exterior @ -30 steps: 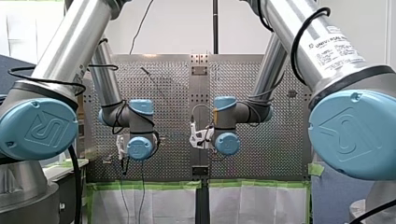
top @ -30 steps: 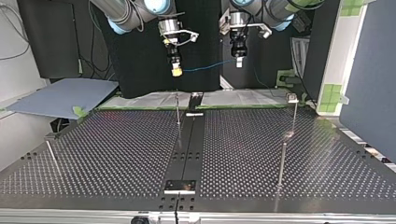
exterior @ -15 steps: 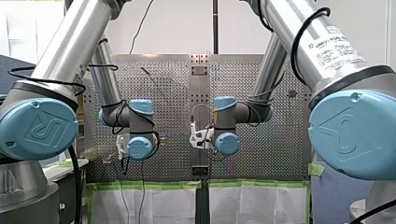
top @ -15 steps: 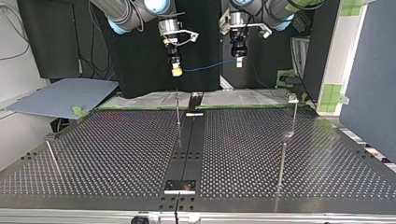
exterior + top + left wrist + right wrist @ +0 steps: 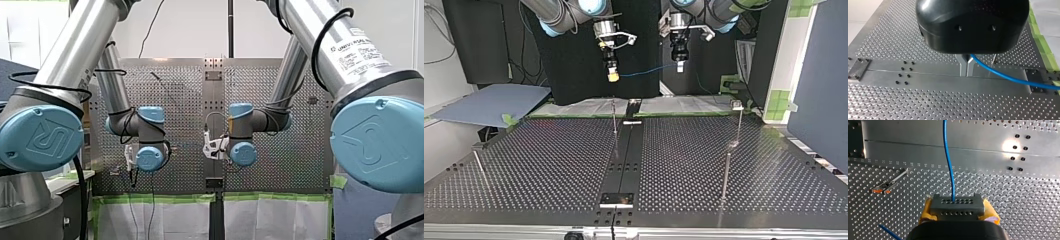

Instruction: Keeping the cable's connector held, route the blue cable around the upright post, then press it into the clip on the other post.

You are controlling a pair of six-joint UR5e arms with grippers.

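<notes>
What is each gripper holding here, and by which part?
My right gripper clamps the connector by its sides. My left gripper pinches the cable between its fingers, partway along its length.

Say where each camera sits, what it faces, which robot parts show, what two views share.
Front: behind the arms, facing the table; both show.
Top: across the table, facing left gripper and right gripper.
Left wrist: over the table; gripper pinches blue cable.
Right wrist: over the table; gripper holds the connector.
Wrist views share the cable.
</notes>
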